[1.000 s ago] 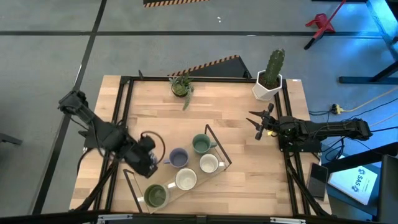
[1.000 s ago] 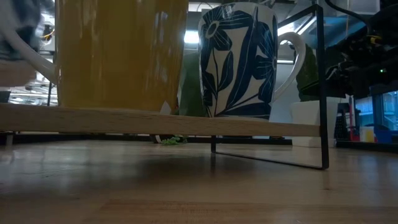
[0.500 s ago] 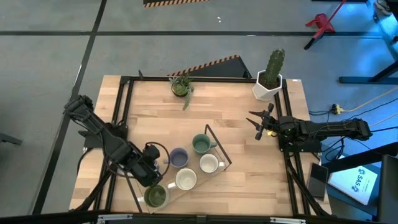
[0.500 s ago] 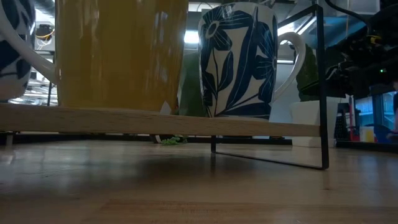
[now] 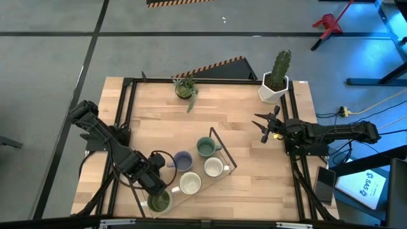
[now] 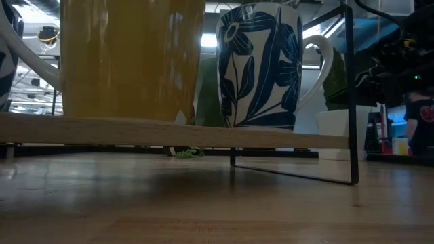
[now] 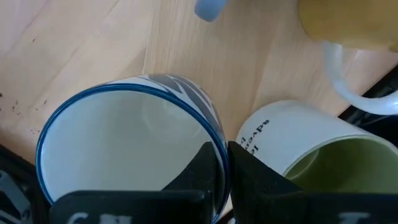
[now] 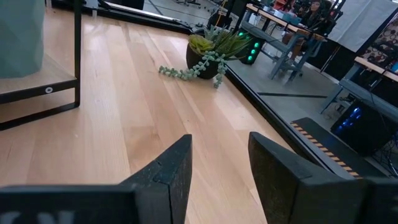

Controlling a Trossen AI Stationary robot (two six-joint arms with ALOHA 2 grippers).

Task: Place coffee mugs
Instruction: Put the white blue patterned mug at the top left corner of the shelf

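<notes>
From my seat, the nearest thing on the bench (image 5: pixel 241 114) is the olive green mug (image 5: pixel 159 201), standing upright at the near end of the wooden board (image 6: pixel 169 133). Right over it is my left tool (image 7: pixel 225 165), clamped on the rim of a blue-rimmed mug (image 7: pixel 124 143), with one finger inside the wall and one outside. That mug has its mouth facing the wrist camera and sits just beside the olive green mug. I cannot tell whether its base touches the board.

Next along the board is a white mug (image 5: pixel 189 184), with a second white mug (image 5: pixel 213 168) beyond it. The lavender mug (image 5: pixel 182 161) is beside them on the left arm's side, and the teal mug (image 5: pixel 205 148) is the farthest of the group. All of them are upright. The black wire frame (image 6: pixel 352 102) rises at the board's end. From table height, a yellow-sided mug (image 6: pixel 129 61) and a blue-flowered mug (image 6: pixel 261 64) stand side by side on the board.

Farther back, toward the right edge, my right tool (image 5: pixel 264 125) waits over bare wood with its fingers apart and nothing between them.

At the far edge stand the small trailing plant (image 5: pixel 185 88) and the cactus in its white pot (image 5: pixel 274 89).
</notes>
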